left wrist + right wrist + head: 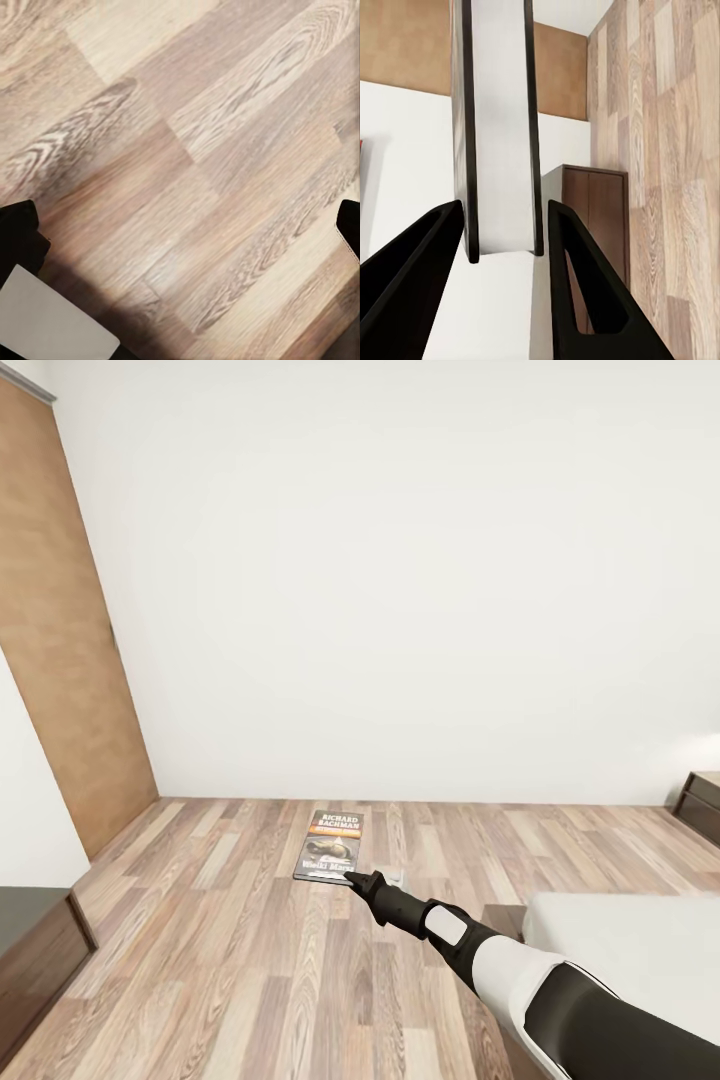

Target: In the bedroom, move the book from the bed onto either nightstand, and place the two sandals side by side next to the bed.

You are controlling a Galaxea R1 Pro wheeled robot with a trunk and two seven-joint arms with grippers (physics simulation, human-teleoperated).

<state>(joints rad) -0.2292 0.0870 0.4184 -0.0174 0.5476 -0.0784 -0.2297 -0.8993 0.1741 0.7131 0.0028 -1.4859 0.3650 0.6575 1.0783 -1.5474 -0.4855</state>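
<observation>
Wood-plank floor point(220, 920) under a blank white wall. Near, at 4 o'clock: bed point(640, 950) corner, right arm reaching forward over it. Right claw point(352, 878) clamped on the book point(330, 846), held cover-up at 12 o'clock, above the floor. Thick hardcover: stiff, slick cover, so grip near the spine and keep it level. Right wrist view shows its page edge point(499, 127) between the fingers point(577, 285) and a nightstand point(596, 225) beyond. Left claw point(187, 240) spread open, empty.
</observation>
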